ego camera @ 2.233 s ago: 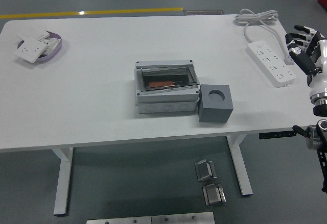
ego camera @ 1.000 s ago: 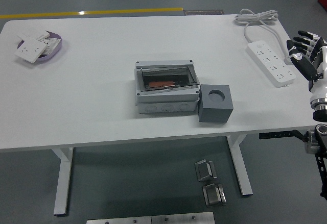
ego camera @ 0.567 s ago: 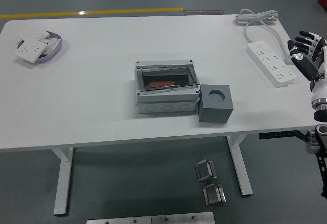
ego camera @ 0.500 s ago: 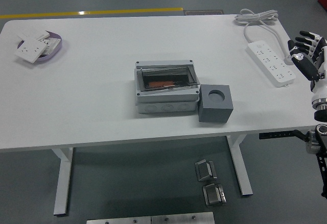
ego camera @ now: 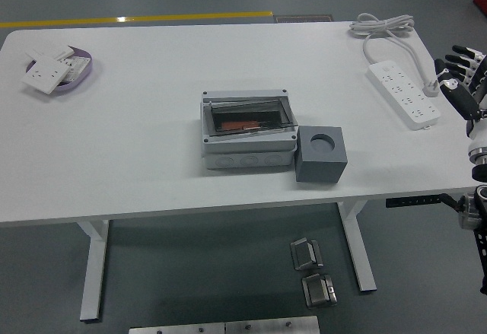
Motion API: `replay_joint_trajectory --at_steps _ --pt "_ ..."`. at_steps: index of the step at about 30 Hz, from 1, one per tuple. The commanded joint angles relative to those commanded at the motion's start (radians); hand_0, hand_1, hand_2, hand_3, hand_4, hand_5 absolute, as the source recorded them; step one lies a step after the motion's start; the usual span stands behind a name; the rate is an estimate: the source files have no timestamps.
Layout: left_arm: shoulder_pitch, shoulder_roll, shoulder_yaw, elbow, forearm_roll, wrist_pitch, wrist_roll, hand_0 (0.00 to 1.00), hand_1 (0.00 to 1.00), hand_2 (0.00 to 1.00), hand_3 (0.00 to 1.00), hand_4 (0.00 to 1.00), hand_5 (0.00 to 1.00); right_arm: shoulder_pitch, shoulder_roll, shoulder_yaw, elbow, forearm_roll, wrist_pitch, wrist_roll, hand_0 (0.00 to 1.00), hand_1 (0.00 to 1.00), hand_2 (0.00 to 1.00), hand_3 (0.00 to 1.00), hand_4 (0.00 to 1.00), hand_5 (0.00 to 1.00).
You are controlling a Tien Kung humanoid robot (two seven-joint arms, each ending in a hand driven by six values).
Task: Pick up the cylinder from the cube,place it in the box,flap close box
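A grey box (ego camera: 247,129) stands at the table's middle with its clear flap down. An orange cylinder (ego camera: 240,126) lies inside, seen through the flap. A dark grey cube (ego camera: 320,154) with an empty round hole in its top stands against the box's right front corner. My right hand (ego camera: 463,83) is at the far right edge, beside the table, fingers spread and holding nothing, well away from the cube. The left arm is out of view.
A white power strip (ego camera: 405,90) with a coiled cord lies at the back right, close to my right hand. A purple dish (ego camera: 58,70) with white switch plates sits at the back left. Metal parts lie on the floor under the table.
My right hand has drawn back to the right and partly out of the picture. The box, cylinder and cube have not moved.
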Motion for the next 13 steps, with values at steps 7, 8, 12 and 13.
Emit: replay_joint_trajectory --at_steps 7,8,12,13 --pt "-0.006 0.015 0.001 0.000 -0.002 -0.002 0.002 0.600 0.621 0.616 0.612 0.675 0.303 0.007 0.012 -0.004 -0.005 -0.001 -0.001 0.002 0.704 0.660 0.664 0.695 0.824 0.312" --pt "-0.007 0.017 0.002 0.000 -0.003 -0.002 0.002 0.600 0.621 0.616 0.612 0.675 0.303 0.008 0.014 -0.004 -0.006 0.000 -0.001 0.003 0.704 0.660 0.664 0.695 0.824 0.312" --pt "-0.012 0.028 0.006 0.000 -0.007 -0.005 0.003 0.600 0.621 0.616 0.612 0.675 0.303 0.011 0.025 -0.005 -0.011 0.000 -0.002 0.006 0.702 0.660 0.664 0.694 0.824 0.313" --pt "-0.013 0.031 0.007 0.000 -0.009 -0.005 0.002 0.600 0.621 0.616 0.612 0.675 0.303 0.011 0.027 -0.006 -0.012 -0.001 -0.002 0.005 0.702 0.660 0.664 0.694 0.824 0.313"
